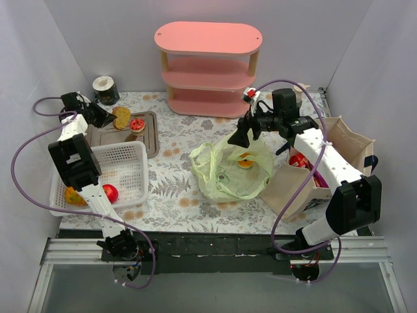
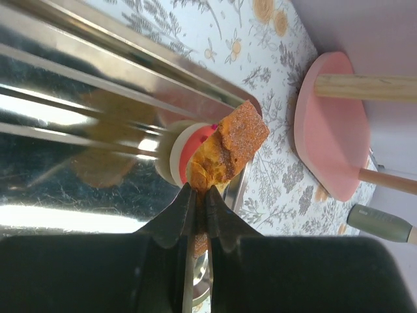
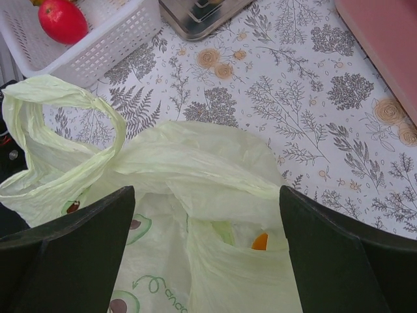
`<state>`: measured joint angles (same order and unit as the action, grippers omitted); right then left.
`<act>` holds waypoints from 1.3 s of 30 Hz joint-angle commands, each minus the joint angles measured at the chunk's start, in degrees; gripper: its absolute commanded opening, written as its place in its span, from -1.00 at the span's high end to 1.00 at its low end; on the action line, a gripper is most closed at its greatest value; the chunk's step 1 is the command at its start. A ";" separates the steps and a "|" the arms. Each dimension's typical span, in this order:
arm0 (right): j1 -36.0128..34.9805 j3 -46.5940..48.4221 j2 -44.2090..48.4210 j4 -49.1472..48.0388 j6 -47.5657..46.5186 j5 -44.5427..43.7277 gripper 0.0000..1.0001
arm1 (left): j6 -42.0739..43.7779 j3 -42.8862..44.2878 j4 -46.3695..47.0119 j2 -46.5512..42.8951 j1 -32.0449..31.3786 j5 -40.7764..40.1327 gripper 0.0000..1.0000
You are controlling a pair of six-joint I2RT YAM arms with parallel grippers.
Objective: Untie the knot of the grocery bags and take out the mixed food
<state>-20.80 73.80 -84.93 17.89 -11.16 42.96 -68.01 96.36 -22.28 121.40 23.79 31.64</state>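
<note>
The pale yellow-green plastic bag (image 1: 231,171) lies open at the table's middle, its handle loops (image 3: 62,104) loose, no knot showing. An orange item (image 1: 245,162) sits inside; a sliver shows in the right wrist view (image 3: 260,242). My right gripper (image 3: 205,215) hangs open just above the bag's mouth. The beige tote (image 1: 329,163) with red packets (image 1: 298,160) stands at the right. My left gripper (image 2: 197,193) is shut on a golden pastry (image 2: 228,151) over the metal tray (image 1: 107,135), next to a round red pastry (image 1: 137,124).
A white mesh basket (image 1: 124,171) at the left holds a red fruit (image 1: 110,193) and a yellow-orange item (image 1: 73,197). A pink shelf (image 1: 208,68) stands at the back. A dark canister (image 1: 104,90) sits at the back left.
</note>
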 commanded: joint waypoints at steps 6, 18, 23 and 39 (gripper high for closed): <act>-3.63 7.32 -2.96 3.46 -5.62 -2.00 -0.96 | -4.15 -0.11 1.80 0.85 -0.32 -2.62 1.00; -4.87 12.86 -4.55 9.09 -8.97 -1.92 -0.96 | -2.14 -1.08 0.40 1.64 -0.76 -9.31 0.35; -4.96 11.37 -3.41 8.21 -9.23 -1.91 -0.96 | 0.33 -1.52 -0.13 0.42 -1.11 -9.67 -0.01; -5.92 8.22 4.50 13.94 -24.36 -6.78 -0.96 | 14.65 4.36 -8.04 -6.26 -6.56 -29.27 -0.96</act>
<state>-25.71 84.53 -85.36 32.01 -31.38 40.25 -58.33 97.51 -28.91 123.17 18.83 7.73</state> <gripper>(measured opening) 0.982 0.981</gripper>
